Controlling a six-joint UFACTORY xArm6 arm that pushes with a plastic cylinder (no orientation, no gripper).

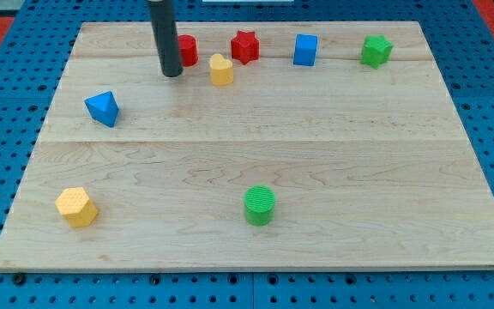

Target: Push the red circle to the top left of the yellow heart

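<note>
The red circle (188, 50) sits near the view's top, partly hidden behind my dark rod. The yellow heart (221, 69) lies just to its lower right, a small gap apart. My tip (171, 74) rests on the board at the red circle's lower left, close to it and left of the yellow heart.
A red star (245, 46), a blue cube (305, 50) and a green star-like block (375, 51) line the top. A blue triangular block (102, 108) is at the left, a yellow hexagon (76, 207) at the bottom left, a green cylinder (260, 205) at the bottom middle. The wooden board (333, 154) ends at blue pegboard.
</note>
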